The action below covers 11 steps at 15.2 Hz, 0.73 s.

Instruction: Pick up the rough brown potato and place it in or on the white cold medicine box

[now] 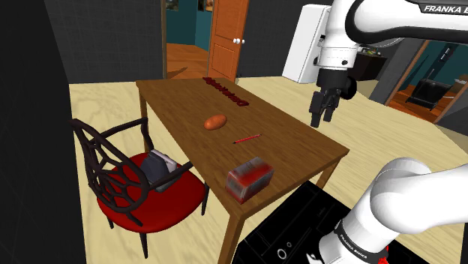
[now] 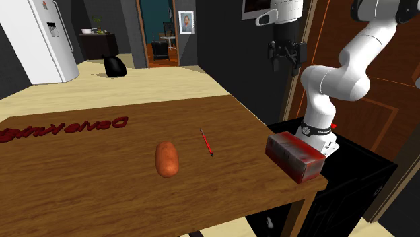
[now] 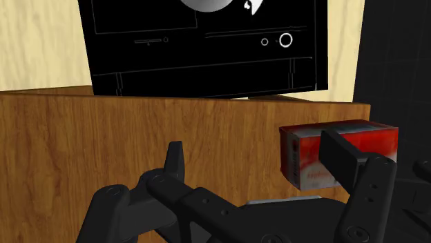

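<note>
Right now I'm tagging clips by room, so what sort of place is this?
Probably a home dining area: a wooden table with a red-cushioned chair beside it, a white refrigerator nearby, and an orange door.

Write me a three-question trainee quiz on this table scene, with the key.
1. True or false: the gripper holds the potato.
2. Which thin thing lies on the table between the potato and the red-and-white box? A) a red pen B) a spoon C) a knife
3. Fill in: the chair beside the table has a ____ seat.
Key: 1 false, the gripper is open and empty, up in the air; 2 A; 3 red.
</note>
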Motion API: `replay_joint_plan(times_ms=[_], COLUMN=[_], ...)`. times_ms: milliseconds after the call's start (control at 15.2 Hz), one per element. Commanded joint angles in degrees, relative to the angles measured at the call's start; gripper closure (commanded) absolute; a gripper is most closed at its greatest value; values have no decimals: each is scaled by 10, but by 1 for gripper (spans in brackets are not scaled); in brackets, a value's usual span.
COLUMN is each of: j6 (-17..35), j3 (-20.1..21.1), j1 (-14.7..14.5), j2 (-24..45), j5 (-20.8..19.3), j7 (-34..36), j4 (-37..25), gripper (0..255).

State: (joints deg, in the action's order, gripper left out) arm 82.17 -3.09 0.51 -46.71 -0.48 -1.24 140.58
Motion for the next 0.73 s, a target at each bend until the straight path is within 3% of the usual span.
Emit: replay_joint_plan(times_ms=[0, 660], j6=[0, 181], j3=[0, -113], j1=[0, -44], j2=[0, 149], j5=[0, -72], j7=[0, -257], j4=[0, -20], gripper=[0, 0])
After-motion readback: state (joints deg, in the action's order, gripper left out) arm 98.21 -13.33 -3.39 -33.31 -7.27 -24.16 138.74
